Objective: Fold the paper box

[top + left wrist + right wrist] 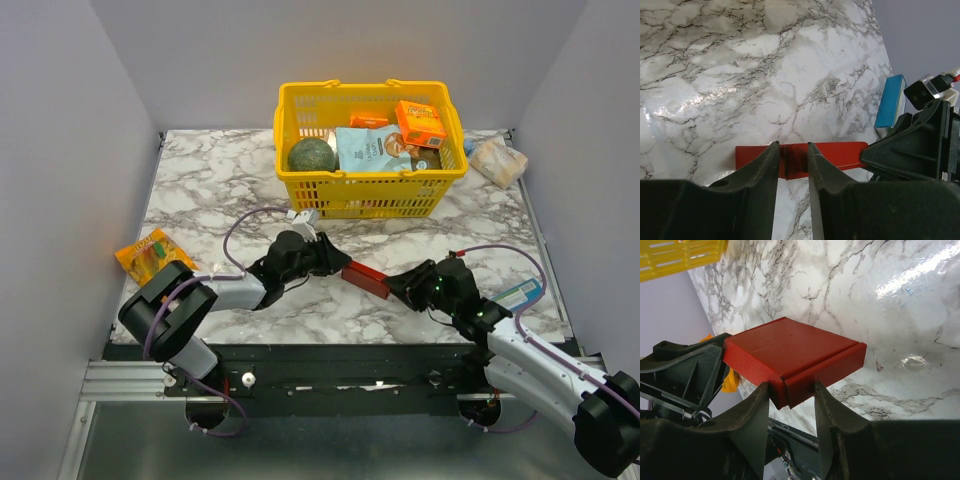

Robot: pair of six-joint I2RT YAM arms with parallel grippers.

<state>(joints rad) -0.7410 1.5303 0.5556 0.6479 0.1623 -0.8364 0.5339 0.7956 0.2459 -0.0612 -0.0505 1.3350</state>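
Observation:
The paper box (365,278) is a flat bright red carton held just above the marble table (220,190), between my two grippers. My left gripper (335,265) holds its left end. In the left wrist view the box (840,152) shows edge-on, and the left gripper (791,150) has both fingers pressed against a folded corner. My right gripper (400,290) holds the opposite end. The right wrist view shows the box's broad top face (790,347), with the right gripper (791,390) shut across the near corner and side flap.
A yellow basket (370,195) full of groceries stands at the back centre. An orange snack packet (150,255) lies at the left edge. A blue-and-white carton (520,292) lies near the right arm, and a pale bag (497,160) sits at the back right.

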